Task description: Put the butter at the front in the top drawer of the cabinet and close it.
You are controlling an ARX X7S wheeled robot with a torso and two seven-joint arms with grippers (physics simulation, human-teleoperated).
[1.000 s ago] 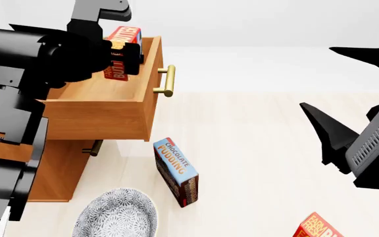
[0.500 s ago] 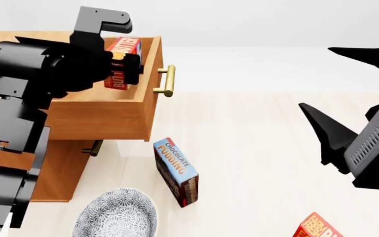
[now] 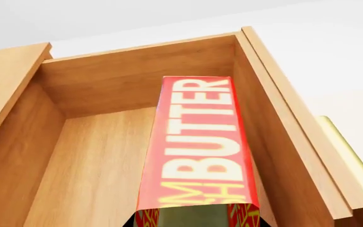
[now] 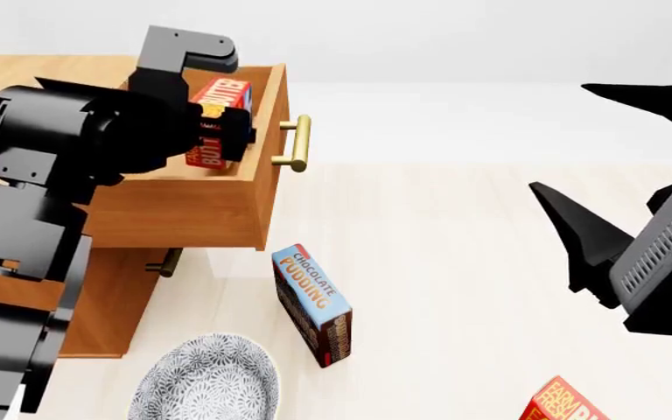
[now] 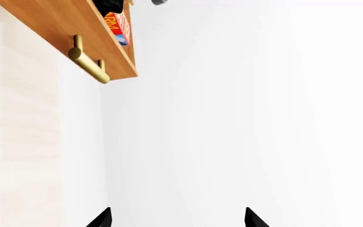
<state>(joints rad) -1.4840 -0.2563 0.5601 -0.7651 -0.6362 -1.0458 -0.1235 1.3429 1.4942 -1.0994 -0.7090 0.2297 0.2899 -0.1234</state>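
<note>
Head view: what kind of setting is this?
Likely a simulated kitchen-style tabletop, not a real room: a wooden cabinet with its top drawer open, grocery cartons such as the chocolate pudding box and butter, a patterned bowl, blank white surroundings.

1. "BUTTER" is read in large pale letters on the red face of the butter (image 3: 197, 146) in the left wrist view, with cut-off yellow letters below it.
2. "CHOCOLATE PUDDING" is read on the blue top of the pudding box (image 4: 311, 302).
3. Partial yellow "FARM FRESH" lettering is seen on the same butter carton (image 4: 563, 404).
</note>
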